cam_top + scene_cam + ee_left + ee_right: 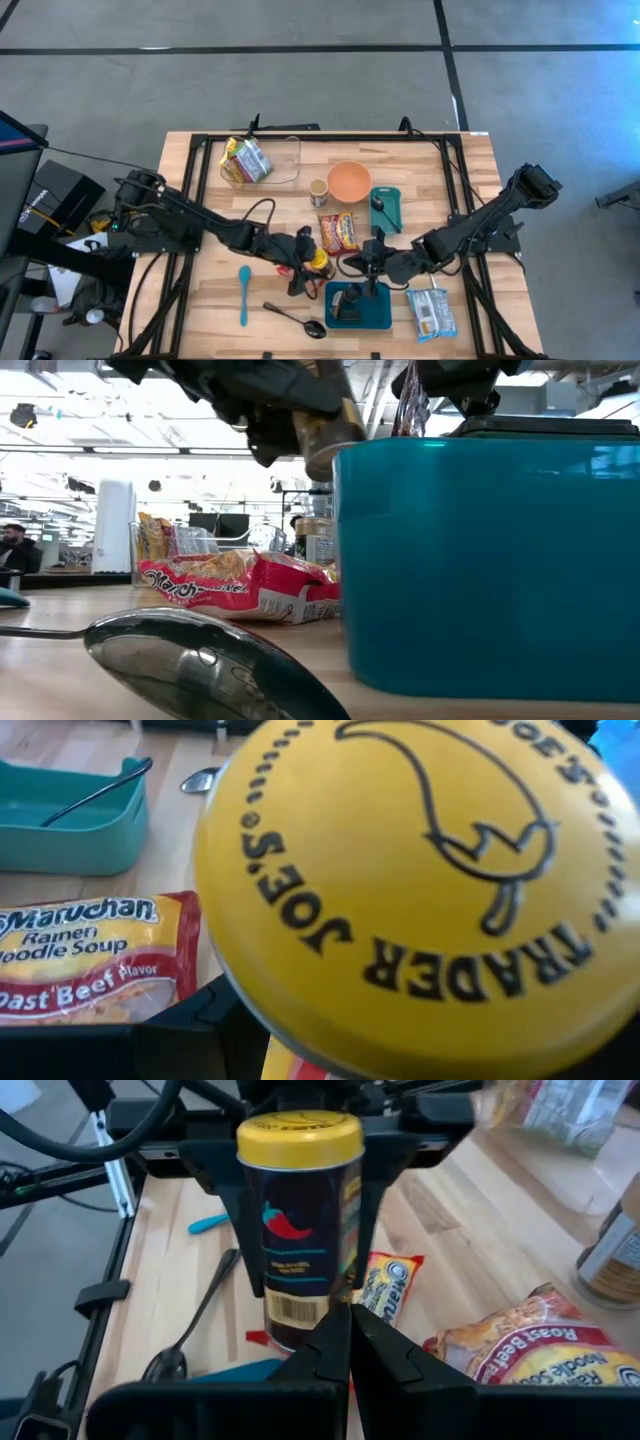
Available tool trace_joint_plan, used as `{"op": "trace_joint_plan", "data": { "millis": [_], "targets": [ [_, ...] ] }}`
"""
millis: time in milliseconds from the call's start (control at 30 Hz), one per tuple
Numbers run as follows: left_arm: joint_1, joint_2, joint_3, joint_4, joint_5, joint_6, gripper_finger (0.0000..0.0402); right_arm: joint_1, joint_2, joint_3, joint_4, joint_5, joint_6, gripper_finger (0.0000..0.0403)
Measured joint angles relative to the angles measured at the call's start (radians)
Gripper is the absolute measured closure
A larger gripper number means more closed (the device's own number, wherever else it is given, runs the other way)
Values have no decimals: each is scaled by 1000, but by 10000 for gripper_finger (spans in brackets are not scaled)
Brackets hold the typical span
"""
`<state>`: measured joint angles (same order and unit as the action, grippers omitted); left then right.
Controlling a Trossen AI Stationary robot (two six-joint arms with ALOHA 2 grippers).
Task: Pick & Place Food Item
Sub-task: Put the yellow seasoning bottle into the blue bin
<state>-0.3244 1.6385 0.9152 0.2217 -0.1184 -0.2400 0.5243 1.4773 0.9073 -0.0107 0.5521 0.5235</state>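
Table (470, 160): pale wood planks, dark frame along the edges, both arms reaching in over the near half.
Left arm: stretched from the left edge toward the middle of the table.
Right arm: stretched from the right edge toward the middle, ending beside the blue tray.
Blue tray (385, 315): near front edge, between the two grippers; fills the right of the low view.
Clear box (290, 160): far left part of the table, snack bag inside.
Orange bowl (349, 181): behind the noodle packet.
Noodle packet (339, 232): flat, mid-table, just behind the jar.
Left gripper (305, 265): fingers clamped on the jar's sides, jar lifted off the wood.
Jar (300, 1230): dark, yellow lid, red chilli on label, upright, just left of the blue tray.
Right gripper (350, 1345): fingers pressed together, holding nothing, facing the jar.
Spoon (295, 318): metal, front edge, left of the blue tray.
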Motion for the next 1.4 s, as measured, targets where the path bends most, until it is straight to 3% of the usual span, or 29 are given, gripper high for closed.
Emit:
{"op": "trace_joint_plan", "data": {
  "millis": [433, 633, 1033, 1400],
  "targets": [
    [-1, 28, 53, -75, 0, 0, 186, -3, 0, 0, 1, -40, 0, 386],
    [-1, 28, 53, -76, 0, 0, 186, -3, 0, 0, 34, -40, 0, 321],
    [-1, 28, 52, -75, 0, 0, 186, -11, 0, 0, 79, -40, 0, 139],
    [-1, 27, 52, -74, 0, 0, 186, -30, 0, 0, 139, -40, -77, 127]
  ]
}}
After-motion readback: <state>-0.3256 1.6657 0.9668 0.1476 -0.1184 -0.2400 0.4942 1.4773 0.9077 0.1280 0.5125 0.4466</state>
